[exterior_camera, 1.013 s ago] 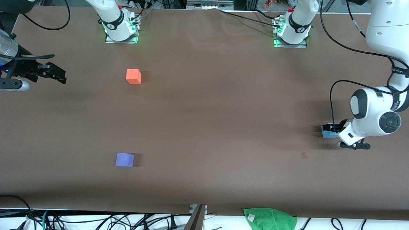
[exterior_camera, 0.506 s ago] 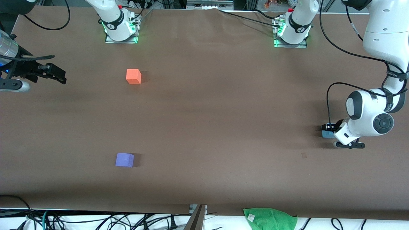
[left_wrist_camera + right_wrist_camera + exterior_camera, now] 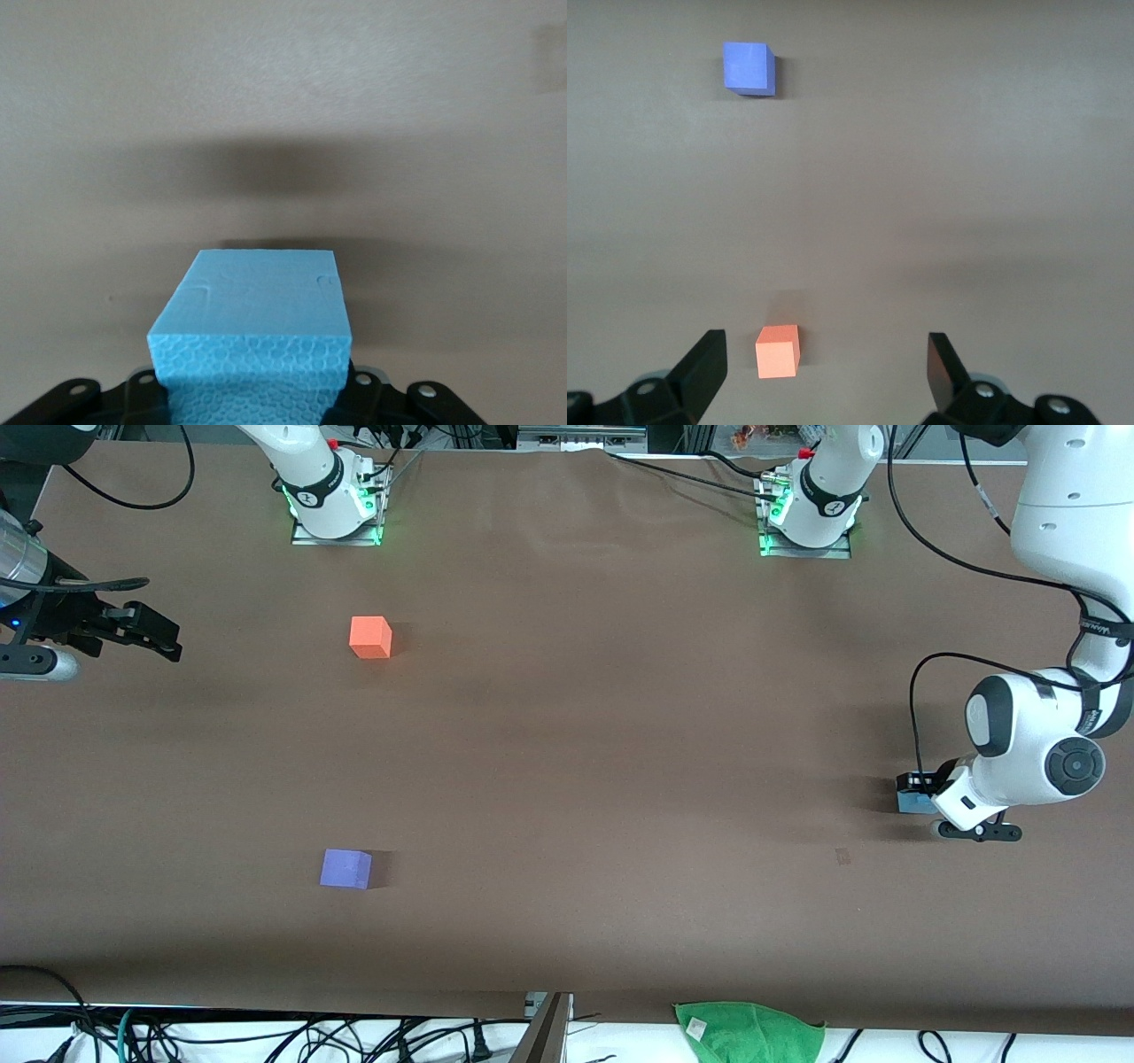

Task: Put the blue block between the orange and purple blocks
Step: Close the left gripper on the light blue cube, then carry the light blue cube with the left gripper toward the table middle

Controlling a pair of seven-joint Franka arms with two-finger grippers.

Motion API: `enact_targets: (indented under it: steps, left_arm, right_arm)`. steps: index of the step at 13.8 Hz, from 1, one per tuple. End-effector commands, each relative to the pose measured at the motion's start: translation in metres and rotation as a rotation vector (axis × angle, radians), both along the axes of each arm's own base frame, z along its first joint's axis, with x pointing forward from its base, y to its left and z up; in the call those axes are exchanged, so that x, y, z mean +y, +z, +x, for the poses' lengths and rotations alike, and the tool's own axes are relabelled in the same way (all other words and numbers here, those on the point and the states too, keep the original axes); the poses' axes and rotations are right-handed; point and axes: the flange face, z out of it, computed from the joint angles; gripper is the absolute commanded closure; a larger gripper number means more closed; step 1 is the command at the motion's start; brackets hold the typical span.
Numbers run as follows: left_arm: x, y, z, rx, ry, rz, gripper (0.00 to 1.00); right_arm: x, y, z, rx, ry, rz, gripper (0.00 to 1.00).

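Observation:
The blue block (image 3: 911,803) sits at the left arm's end of the table, with my left gripper (image 3: 914,793) shut on it. In the left wrist view the blue block (image 3: 252,310) fills the space between the black fingers (image 3: 142,394) of my left gripper (image 3: 252,398); I cannot tell whether it is off the table. The orange block (image 3: 370,638) lies near the right arm's base, and the purple block (image 3: 345,868) lies nearer the front camera. My right gripper (image 3: 164,633) waits open and empty over the right arm's end. In the right wrist view my right gripper (image 3: 824,341) frames the orange block (image 3: 778,351), with the purple block (image 3: 749,68) farther off.
A green cloth (image 3: 749,1032) lies at the table's edge nearest the front camera. The two arm bases (image 3: 337,505) (image 3: 806,509) stand along the edge farthest from the front camera, with cables round them. A small dark mark (image 3: 842,856) shows on the brown table top near the blue block.
My left gripper has shut on the blue block, and its wrist has shifted slightly. The right arm and the orange and purple blocks have not moved.

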Motion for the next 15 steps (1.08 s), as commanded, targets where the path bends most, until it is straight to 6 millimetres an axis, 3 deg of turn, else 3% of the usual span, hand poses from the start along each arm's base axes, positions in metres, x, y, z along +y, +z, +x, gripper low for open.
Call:
enact_targets:
  steps: [1,5,9,11,14,15]
  left_arm:
    - [-0.037,0.055,0.006,0.037,-0.034,-0.036,0.93]
    - [-0.107,0.104,0.018,0.117,-0.075,-0.078,0.93]
    - [-0.22,0.116,0.008,0.121,-0.03,-0.086,0.91]
    - [-0.284,0.115,-0.006,0.122,-0.002,-0.068,0.91]
    - [-0.394,0.092,-0.028,0.121,-0.009,-0.056,0.9]
    - [-0.415,0.083,-0.03,0.123,0.021,-0.06,0.9]
  right_arm:
    - [-0.001,0.005,0.005,-0.009,0.011,0.014,0.0]
    - [-0.002,0.005,0.005,-0.009,0.01,0.014,0.0]
    - [0.0,0.008,0.006,-0.018,0.013,0.013,0.0]
    - [0.0,0.008,0.006,-0.02,0.013,0.015,0.0]
    - [0.002,0.008,0.008,-0.035,0.017,0.016,0.0]
    - [0.003,0.009,0.008,-0.037,0.02,0.016,0.0]
